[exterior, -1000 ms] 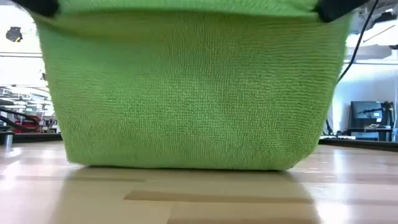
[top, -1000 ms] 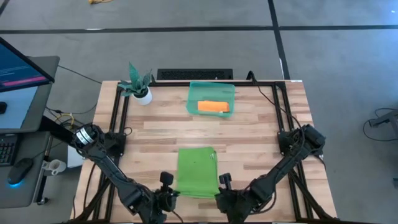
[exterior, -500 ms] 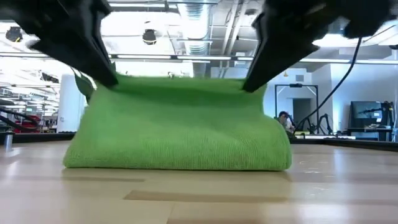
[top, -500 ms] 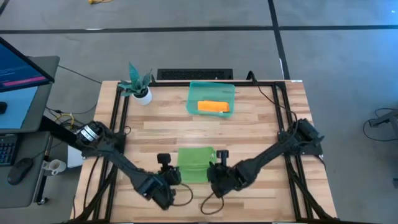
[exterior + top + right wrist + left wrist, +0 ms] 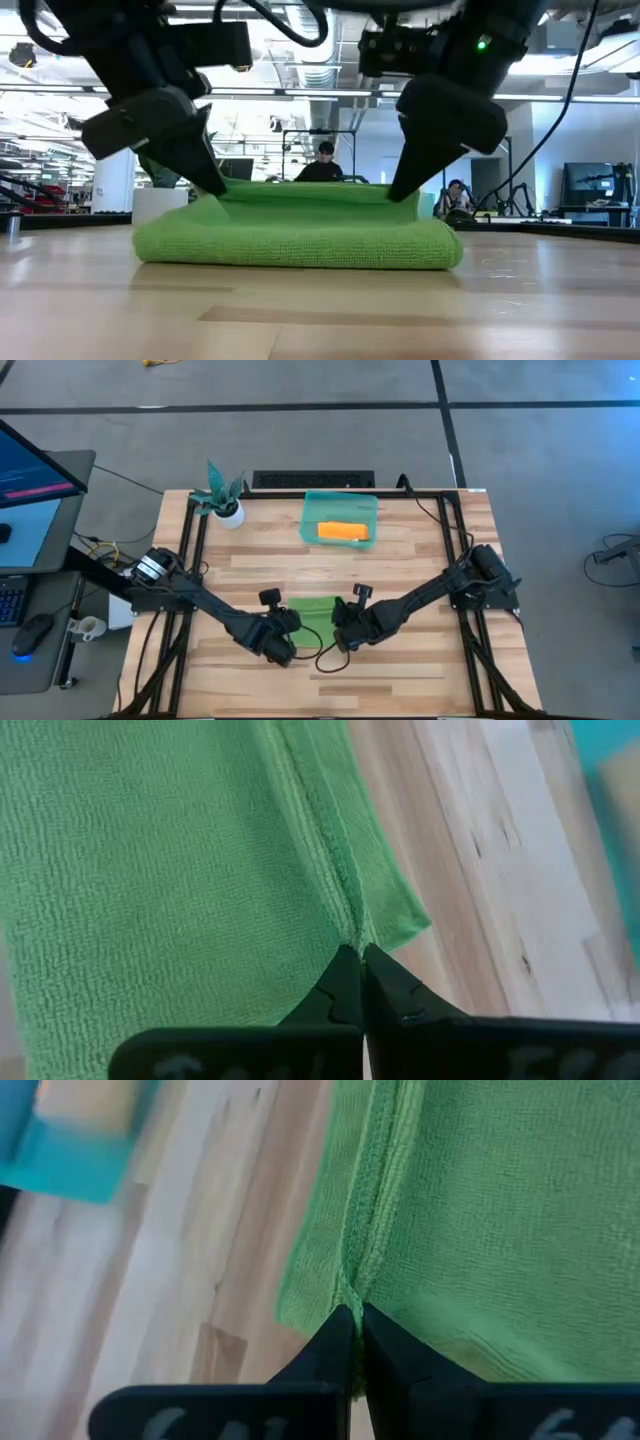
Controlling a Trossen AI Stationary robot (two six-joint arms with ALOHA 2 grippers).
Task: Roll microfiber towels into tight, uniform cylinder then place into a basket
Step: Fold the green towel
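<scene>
The bright green microfiber towel (image 5: 312, 610) lies folded over on itself on the wooden table, low and wide in the low view (image 5: 300, 240). My left gripper (image 5: 287, 630) is shut on its left end and my right gripper (image 5: 338, 628) on its right end; both slant down onto it (image 5: 210, 190) (image 5: 400, 190). The teal basket (image 5: 340, 520) stands at the far middle of the table, with the orange towel (image 5: 343, 532) lying rolled inside it. My left gripper pinches the hemmed edge (image 5: 352, 1285) at the left corner of the towel's upper layer between its two fingertips. It comes slanting down from the near left. The lower layer lies flat on the table. My right gripper pinches the hemmed edge (image 5: 345, 915) at the right corner of the upper layer between its fingertips. It comes slanting down from the near right. The held layer lies slack over the lower one, which rests on the table.
A small plant in a white pot (image 5: 222, 495) stands at the far left corner. Black frame rails (image 5: 190, 550) run along the table's left and right sides. Bare wood lies between the towel and the basket. People and equipment show in the room beyond (image 5: 325, 160).
Both grippers have swung from the near edge toward the far edge and sunk, rolling inward as they went. They kept hold of the towel's near corners and carried that edge over, so the hanging green towel is now folded onto its far half.
</scene>
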